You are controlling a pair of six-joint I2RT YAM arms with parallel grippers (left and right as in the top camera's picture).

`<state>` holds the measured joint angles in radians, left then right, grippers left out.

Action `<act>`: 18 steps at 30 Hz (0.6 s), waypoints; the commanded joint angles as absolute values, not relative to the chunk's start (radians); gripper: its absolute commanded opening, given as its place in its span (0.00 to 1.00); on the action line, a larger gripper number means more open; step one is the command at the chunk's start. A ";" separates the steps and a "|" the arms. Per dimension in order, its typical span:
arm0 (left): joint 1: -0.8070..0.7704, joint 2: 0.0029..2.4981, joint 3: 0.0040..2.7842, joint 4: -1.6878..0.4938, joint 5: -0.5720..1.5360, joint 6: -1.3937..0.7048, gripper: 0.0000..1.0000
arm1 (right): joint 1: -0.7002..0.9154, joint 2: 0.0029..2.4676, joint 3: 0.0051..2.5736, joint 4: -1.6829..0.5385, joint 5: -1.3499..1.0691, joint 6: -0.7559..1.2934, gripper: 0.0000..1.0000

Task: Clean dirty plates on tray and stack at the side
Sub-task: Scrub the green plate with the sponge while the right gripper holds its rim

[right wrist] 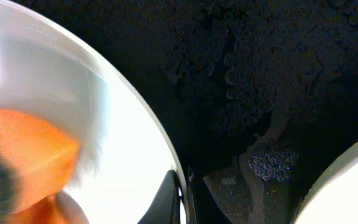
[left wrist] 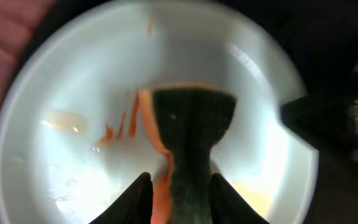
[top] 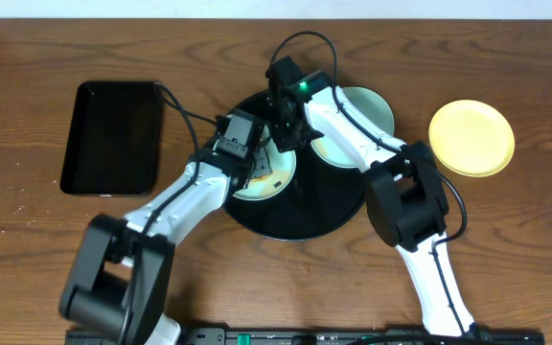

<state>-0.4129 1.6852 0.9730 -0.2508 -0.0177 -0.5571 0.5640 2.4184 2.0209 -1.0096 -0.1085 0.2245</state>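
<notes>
The big round black tray [top: 300,218] sits in the middle of the desk [top: 36,259]. Two blue plates are on it. The dirty plate [left wrist: 61,81] has orange streaks. The left gripper [left wrist: 180,182] is a little way open and squeezes a green and orange sponge [left wrist: 191,118] that rests on this plate. The right gripper [right wrist: 182,190] is pinched tight on the rim of the same plate. The second blue plate [top: 370,107] lies just beside it. The yellow plate [top: 471,138] is off the tray, on the desk to the right.
</notes>
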 commanded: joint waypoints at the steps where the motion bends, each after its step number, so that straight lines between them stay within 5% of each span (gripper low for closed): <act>1: -0.408 1.604 0.975 -0.252 -0.065 -0.524 0.32 | 0.582 2.441 1.993 -1.023 -0.112 0.247 0.01; 18: -0.408 1.734 0.973 -0.234 -0.064 -0.525 0.41 | 0.584 2.441 1.993 -1.021 -0.112 0.247 0.01</act>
<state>-0.4133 1.7309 0.9730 -0.2424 -0.0448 -0.5415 0.5644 2.4184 2.0209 -1.0092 -0.1085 0.2264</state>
